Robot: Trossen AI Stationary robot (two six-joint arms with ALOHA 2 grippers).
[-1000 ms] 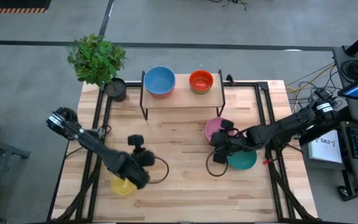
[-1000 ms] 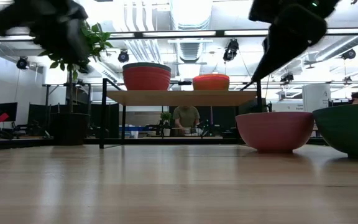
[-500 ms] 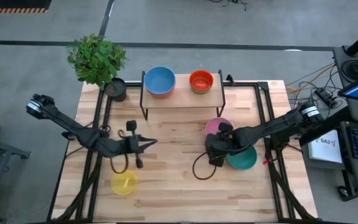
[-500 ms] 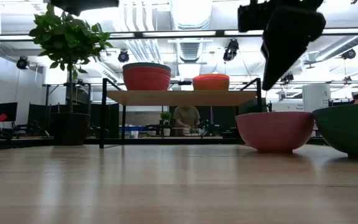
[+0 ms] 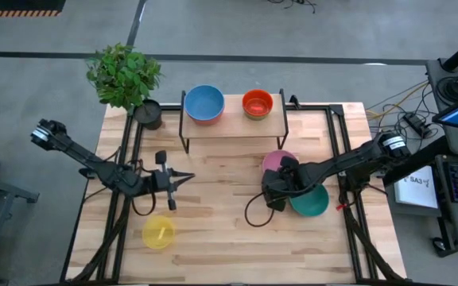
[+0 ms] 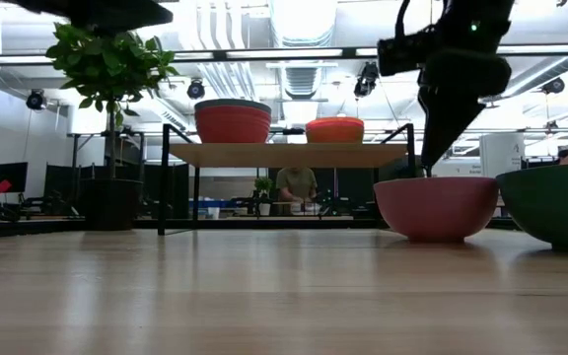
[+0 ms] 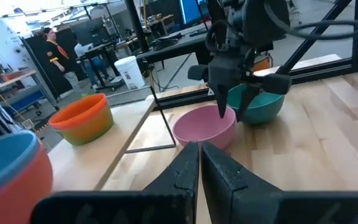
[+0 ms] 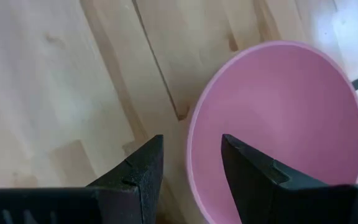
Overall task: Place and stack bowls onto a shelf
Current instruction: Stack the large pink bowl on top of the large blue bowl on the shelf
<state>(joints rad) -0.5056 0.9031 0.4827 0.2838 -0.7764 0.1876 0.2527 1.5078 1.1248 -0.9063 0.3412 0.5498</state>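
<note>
Dark fingers of my right gripper (image 8: pixel 190 171) stand spread over the near rim of the pink bowl (image 8: pixel 284 124), one finger outside the wall and one above the bowl's hollow; I cannot tell whether either pad touches the plastic. In the low view this gripper (image 6: pixel 428 163) hangs point-down just above the pink bowl's (image 6: pixel 436 207) rim. Just beside it, on the side toward the right arm's base, sits the teal bowl (image 5: pixel 312 202), close against the pink one (image 5: pixel 275 162). Beyond my right gripper (image 5: pixel 275 193), toward the table's far edge, stands the shelf (image 5: pixel 230 125), bearing a blue bowl (image 5: pixel 204 102) nested in a red bowl (image 6: pixel 233 124), and an orange bowl (image 5: pixel 257 103) beside that stack. My left gripper (image 5: pixel 183 180) hovers well apart from the right one across the bare wooden table (image 5: pixel 221 230), its fingers (image 7: pixel 188 167) pressed together and holding nothing. A yellow bowl (image 5: pixel 158 233) lies near it, toward the table's front edge. Farther out, a potted plant (image 5: pixel 124 77) stands at the far left corner, next to the shelf.
</note>
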